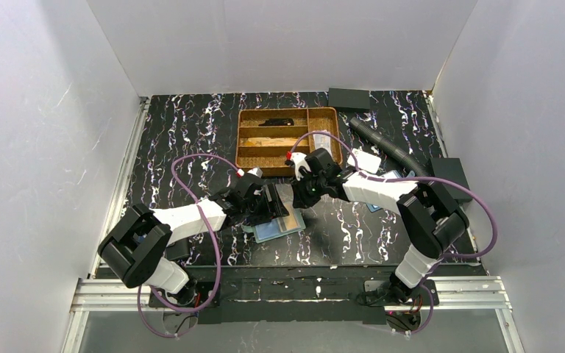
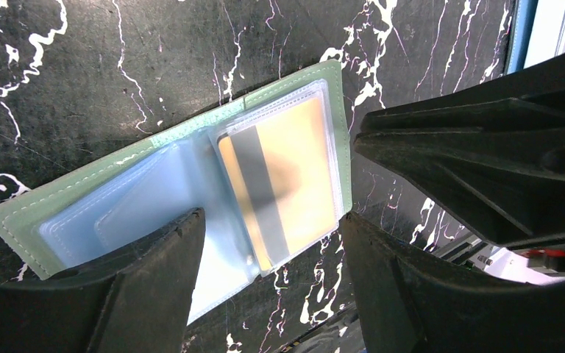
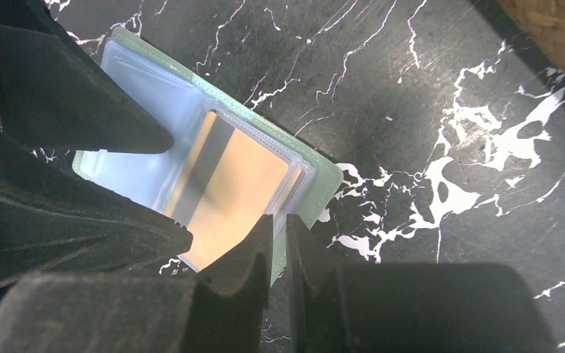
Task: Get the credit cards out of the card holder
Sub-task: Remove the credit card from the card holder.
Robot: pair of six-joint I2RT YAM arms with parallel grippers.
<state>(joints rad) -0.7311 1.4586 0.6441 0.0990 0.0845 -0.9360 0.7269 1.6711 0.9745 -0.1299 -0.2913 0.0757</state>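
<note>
The teal-green card holder [image 1: 278, 229] [image 2: 191, 126] [image 3: 326, 176] lies open and flat on the marbled black table. An orange-gold credit card [image 2: 301, 169] [image 3: 244, 184] with a grey stripe sits inside its right clear pocket. My left gripper [image 1: 274, 204] [image 2: 272, 217] is open and straddles the near end of that pocket. One of its fingers [image 2: 154, 272] is over the left clear panel. My right gripper [image 1: 299, 198] [image 3: 279, 219] is nearly shut, with a thin slit between its tips at the pocket's outer edge. Whether it pinches anything is hidden.
A wicker divided tray [image 1: 244, 140] stands behind the arms with a dark item in its back slot. A black ribbed hose [image 1: 386, 143], a flat black box [image 1: 349, 98] and another black box [image 1: 449, 173] lie at the back right. A blue item [image 1: 375, 208] peeks from under the right arm.
</note>
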